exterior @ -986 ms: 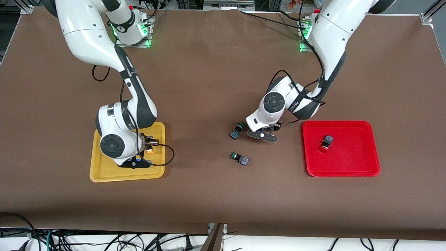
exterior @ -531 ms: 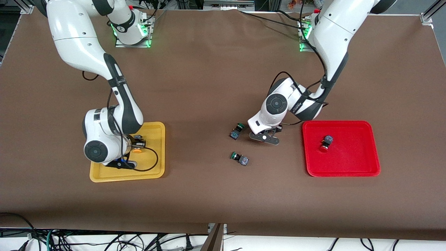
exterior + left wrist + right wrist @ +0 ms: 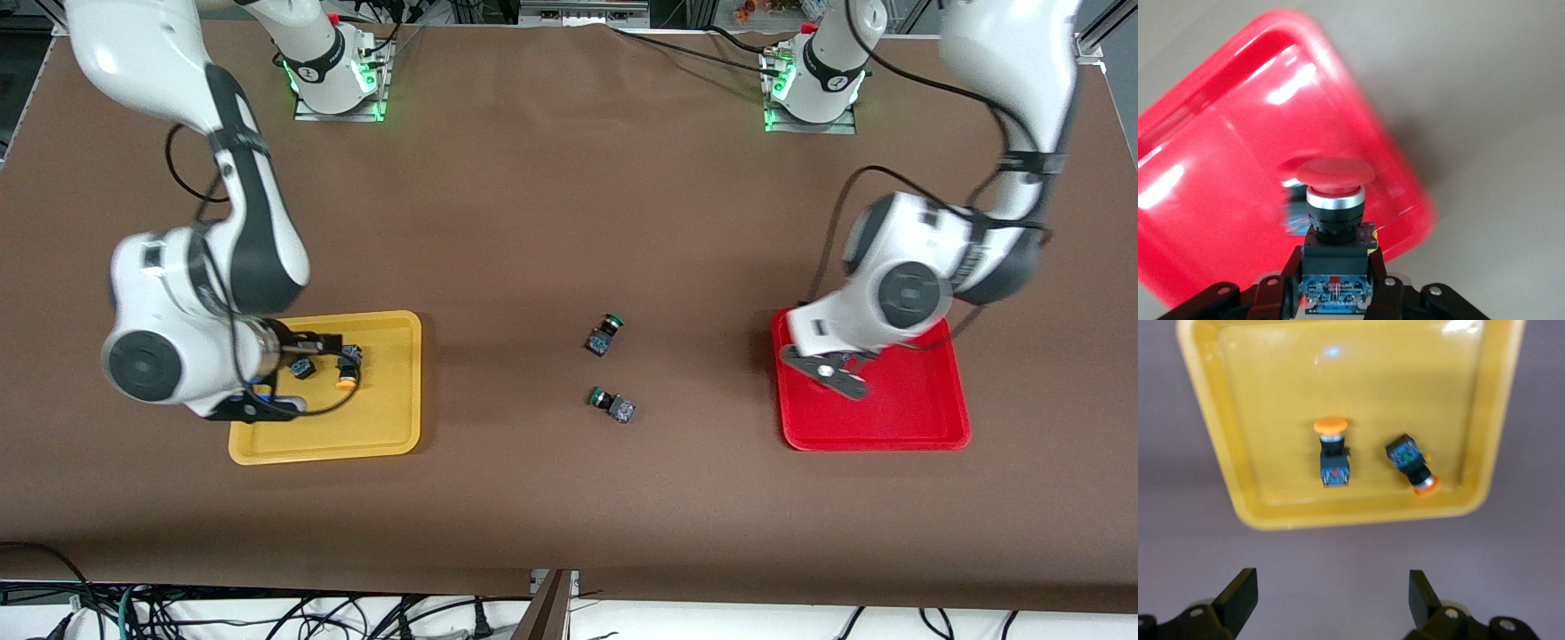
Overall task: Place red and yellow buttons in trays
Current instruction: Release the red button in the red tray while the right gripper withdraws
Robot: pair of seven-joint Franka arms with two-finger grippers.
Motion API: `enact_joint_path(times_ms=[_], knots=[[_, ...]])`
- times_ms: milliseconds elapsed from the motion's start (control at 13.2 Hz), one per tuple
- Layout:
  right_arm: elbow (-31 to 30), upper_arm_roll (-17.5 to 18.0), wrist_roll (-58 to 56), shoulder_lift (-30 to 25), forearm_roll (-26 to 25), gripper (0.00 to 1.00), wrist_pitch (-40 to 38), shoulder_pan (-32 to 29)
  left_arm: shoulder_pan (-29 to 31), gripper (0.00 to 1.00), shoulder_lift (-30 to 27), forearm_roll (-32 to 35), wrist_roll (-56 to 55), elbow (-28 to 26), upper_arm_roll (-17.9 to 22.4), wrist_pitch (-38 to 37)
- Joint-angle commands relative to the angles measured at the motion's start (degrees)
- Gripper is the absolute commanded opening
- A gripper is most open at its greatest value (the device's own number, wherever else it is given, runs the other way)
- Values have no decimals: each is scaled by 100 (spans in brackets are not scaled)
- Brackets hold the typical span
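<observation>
The brown table carries two trays: the yellow tray at my right arm's end and the red tray at my left arm's end. My right gripper hangs in the air over the yellow tray, its fingers spread wide and holding nothing. My left gripper is up over the red tray, clamped tight on the black body of a red button, whose cap points away from my wrist toward the tray floor. A second dark shape lies on the red tray directly under that cap in the left wrist view, but I cannot tell what it is. In the yellow tray lie two yellow buttons, near each other but apart, both on their sides with the caps pointing different ways. Two green buttons rest on the bare table between the trays, one nearer the front camera than the other.
</observation>
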Motion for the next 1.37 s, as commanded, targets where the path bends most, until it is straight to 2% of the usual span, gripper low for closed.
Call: enact_joint_path(times_ms=[0, 76, 228, 303, 379, 531, 607, 759, 910, 986, 1138, 1290], knots=[[159, -48, -641, -456, -43, 100, -524, -74, 592, 28, 369, 305, 1294, -79, -70, 452], [159, -153, -712, -702, -35, 100, -691, -65, 916, 29, 545, 464, 1681, -79, -70, 655], [159, -145, -599, -1150, -61, 100, -1182, -65, 1104, 29, 757, 500, 2262, -79, -70, 1025], [133, -110, -599, -1378, -61, 100, -1271, -74, 1130, 42, 775, 509, 2308, -88, -62, 1044], [37, -66, -599, -1711, -87, 100, -1290, -126, 1165, 99, 810, 509, 2317, -88, -70, 1053], [-672, 21, -659, -2406, -297, 100, -1246, -240, 1174, 100, 706, 500, 2326, -79, -79, 1001], [-832, 118, -677, -2670, -437, 100, -1237, -258, 1174, 100, 453, 483, 2318, -96, -96, 904], [-921, 215, -669, -3197, -439, 100, -1159, -573, 1148, 100, -31, 369, 2239, -35, -167, 274], [-1350, 259, -660, -3620, -456, 100, -1018, -619, 1139, 100, -523, 211, 2073, 96, -368, -271], [-1518, 338, -660, -3718, -456, 100, -896, -636, 1104, 100, -682, 71, 1863, 340, -439, -770], [-1799, 417, -590, -3789, -430, 100, -929, -715, 1104, 100, -719, -254, 1223, 1278, -649, -1990], [-1994, 470, -572, -3929, -421, 100, -929, -733, 1104, 100, -719, -404, 570, 2176, -825, -2845]])
